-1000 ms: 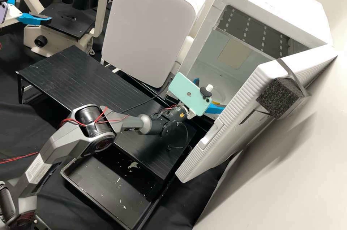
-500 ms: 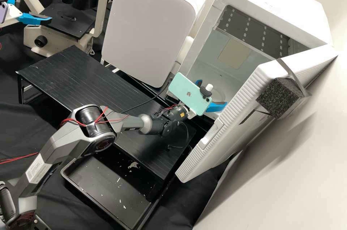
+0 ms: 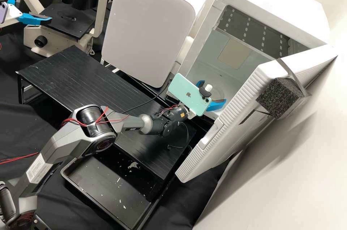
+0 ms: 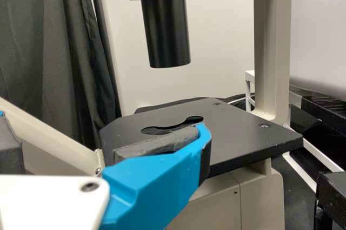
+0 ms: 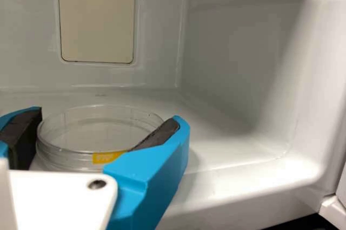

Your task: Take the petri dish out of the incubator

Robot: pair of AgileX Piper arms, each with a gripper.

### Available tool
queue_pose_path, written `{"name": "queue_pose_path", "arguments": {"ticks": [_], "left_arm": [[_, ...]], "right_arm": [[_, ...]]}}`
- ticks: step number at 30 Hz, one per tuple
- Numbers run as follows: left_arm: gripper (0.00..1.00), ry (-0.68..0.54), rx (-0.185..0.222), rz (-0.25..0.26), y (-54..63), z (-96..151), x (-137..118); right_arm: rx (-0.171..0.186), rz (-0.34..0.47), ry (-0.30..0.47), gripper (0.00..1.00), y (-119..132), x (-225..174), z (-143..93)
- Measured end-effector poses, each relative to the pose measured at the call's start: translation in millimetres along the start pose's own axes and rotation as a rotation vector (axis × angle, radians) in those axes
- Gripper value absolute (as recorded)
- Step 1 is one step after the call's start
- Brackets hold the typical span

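Right claw (image 3: 213, 93) around the petri dish (image 5: 65, 156) — round, clear, glossy-walled.

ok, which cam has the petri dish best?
Right wrist view: petri dish close up, rim, side and yellow label all visible. High view gives a faint round outline inside the incubator, past the mounted phone.

We count two robot hands, the left hand (image 3: 36, 5) and the right hand (image 3: 212, 92); two phones (image 3: 184, 91), one purple, one green; one petri dish (image 5: 70, 157); one microscope (image 3: 67, 24); one incubator (image 3: 278, 2); one black tray (image 3: 105, 186); and one dark foam block (image 3: 276, 98).
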Motion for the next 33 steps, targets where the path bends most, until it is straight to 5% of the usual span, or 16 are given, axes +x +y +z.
{"name": "queue_pose_path", "arguments": {"ticks": [20, 33], "left_arm": [[1.0, 0.0, 0.0, 0.0, 0.0, 0.0, 0.0], [1.0, 0.0, 0.0, 0.0, 0.0, 0.0, 0.0]], "right_arm": [[0.004, -0.006, 0.02, 0.0, -5.7, -2.5, -3.1], [0.029, 0.026, 0.065, 0.0, 3.7, -46.5, -4.3]]}}
